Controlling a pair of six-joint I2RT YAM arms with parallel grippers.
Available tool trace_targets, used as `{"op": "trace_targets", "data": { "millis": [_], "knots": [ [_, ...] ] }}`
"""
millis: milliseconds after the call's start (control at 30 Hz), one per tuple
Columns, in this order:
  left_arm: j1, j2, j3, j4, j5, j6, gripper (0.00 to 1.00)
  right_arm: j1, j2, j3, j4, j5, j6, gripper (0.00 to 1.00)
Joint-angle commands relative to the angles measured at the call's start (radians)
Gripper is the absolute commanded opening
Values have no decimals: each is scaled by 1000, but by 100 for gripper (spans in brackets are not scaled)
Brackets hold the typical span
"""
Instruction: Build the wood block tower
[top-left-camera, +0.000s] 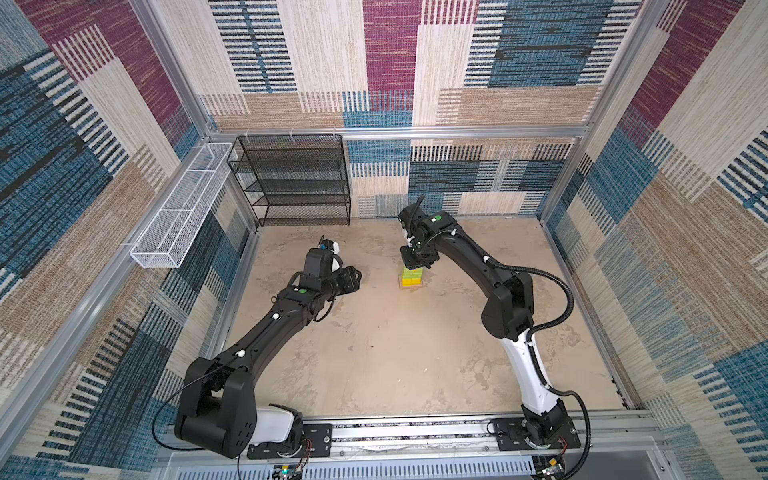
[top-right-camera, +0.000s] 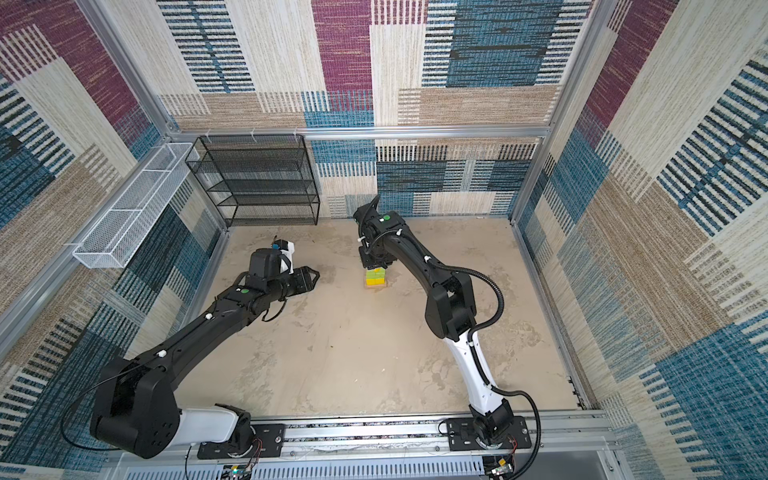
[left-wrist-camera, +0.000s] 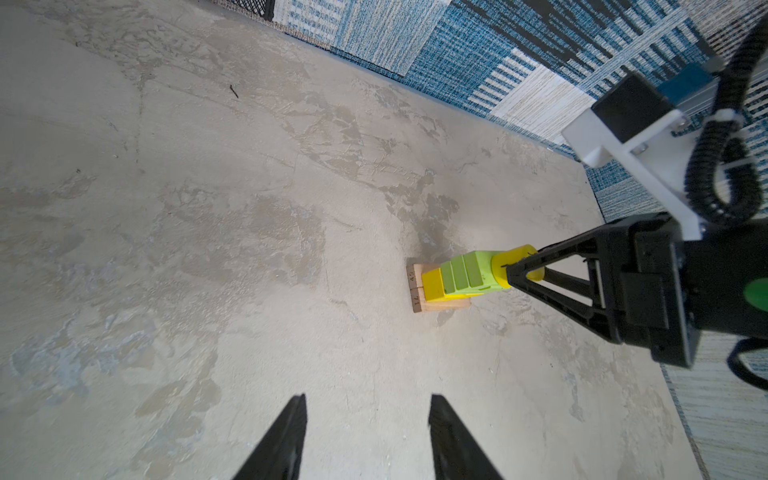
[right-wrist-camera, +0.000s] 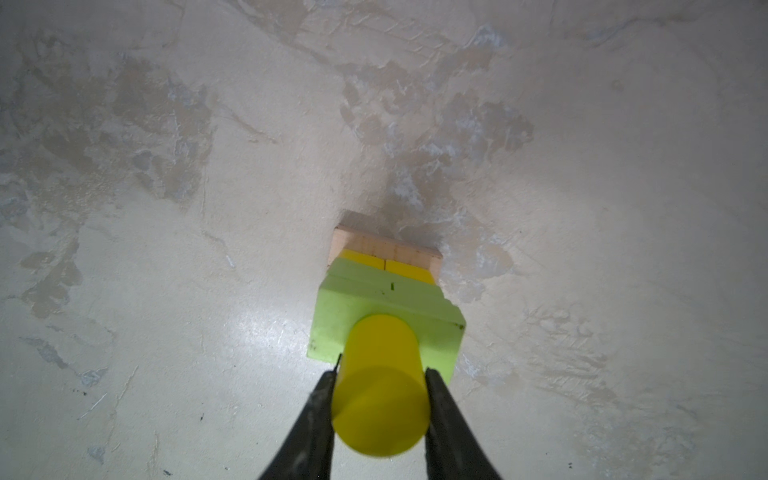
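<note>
The wood block tower (top-left-camera: 411, 277) (top-right-camera: 376, 277) stands on the sandy floor in both top views. Two tan bars (left-wrist-camera: 440, 305) form its base, with yellow cubes (right-wrist-camera: 407, 270) on them and stacked lime-green flat pieces (left-wrist-camera: 465, 272) above. A yellow cylinder (right-wrist-camera: 380, 386) sits upright on the top green piece. My right gripper (right-wrist-camera: 382, 370) (top-left-camera: 415, 266) points down over the tower, its fingers pressed against both sides of the cylinder. My left gripper (left-wrist-camera: 368, 401) (top-left-camera: 357, 274) hangs open and empty to the left of the tower, well apart from it.
A black mesh shelf unit (top-left-camera: 297, 183) stands at the back left against the wall. A white wire basket (top-left-camera: 178, 212) hangs on the left wall. Patterned walls enclose the floor, and the arms' base rail (top-left-camera: 415, 432) runs along the front.
</note>
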Motion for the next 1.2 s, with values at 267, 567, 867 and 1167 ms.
{"op": "trace_targets", "data": {
  "millis": [267, 567, 867, 1167],
  "knots": [
    [2, -2, 1, -13, 11, 15, 52, 2, 1, 13, 10, 13, 9, 30],
    [4, -1, 1, -14, 11, 18, 52, 2, 10, 28, 6, 9, 9, 29],
    [5, -2, 0, -15, 11, 15, 52, 2, 12, 27, 8, 5, 9, 31],
    [6, -1, 0, -15, 12, 15, 52, 2, 10, 26, 5, 8, 9, 39]
  ]
}}
